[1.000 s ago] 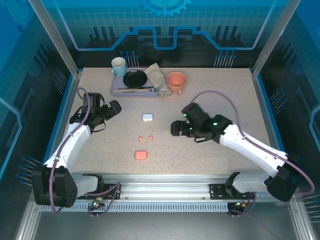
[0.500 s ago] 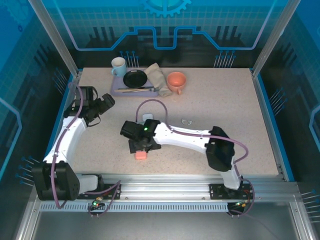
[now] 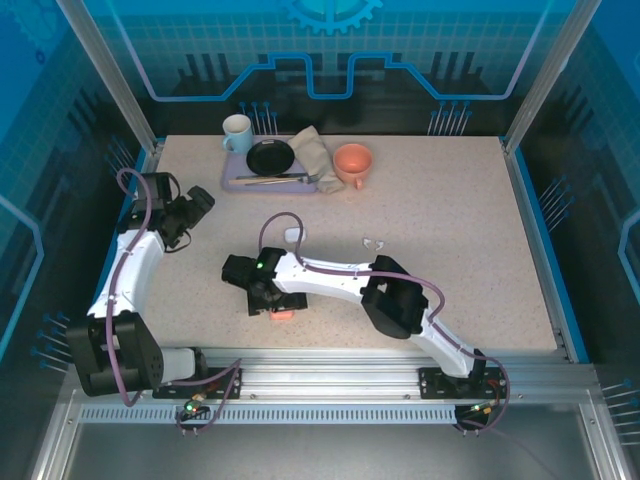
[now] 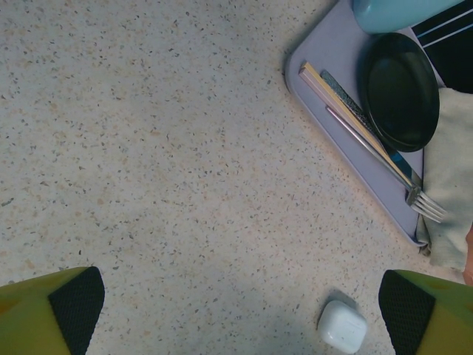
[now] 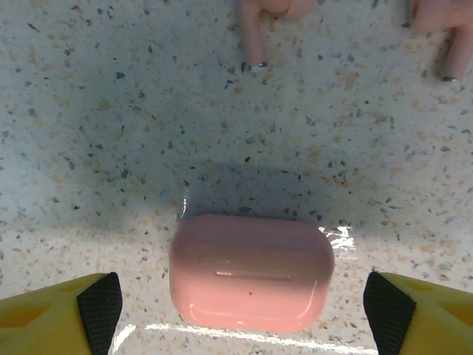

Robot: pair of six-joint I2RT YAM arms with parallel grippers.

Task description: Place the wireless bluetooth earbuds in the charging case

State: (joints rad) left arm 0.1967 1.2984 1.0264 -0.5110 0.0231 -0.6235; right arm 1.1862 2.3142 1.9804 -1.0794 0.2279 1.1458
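The right pincer (image 5: 244,305) hangs with its jaws wide apart, clamped on nothing. Its two yellow fingers (image 5: 55,310) straddle the pink case (image 5: 251,274), and a strip of bare desk (image 3: 450,220) shows between each black pad and the case's rounded ends. The case lies flat and looks shut, close to the near edge of the desk, left of the middle. Its long axis runs from one finger to the other, and the thin seam line on top follows the same way.

Just past it, toward the far edge, lie one pink earbud (image 5: 253,41) ahead of the case's middle and a second pink earbud (image 5: 451,44) off to one side. Both stems point back at the case, crosswise to its long axis, and touch neither it nor each other.

The right arm (image 3: 400,305) reaches in from the near right corner, and its cable arches past the white case (image 3: 293,234). The white earbuds (image 3: 375,242) sit near the middle of the desk, too small to tell which way they point.

By the left edge the left pincer (image 4: 242,303) is spread fully and empty over bare desk. Beyond it, at the far edge, the lavender tray (image 4: 325,74) carries a black dish (image 4: 399,89), chopsticks (image 4: 347,111), a fork (image 4: 423,201), a blue mug (image 3: 237,132) and a cloth (image 3: 312,152). An orange cup (image 3: 352,163) stands beside the tray.
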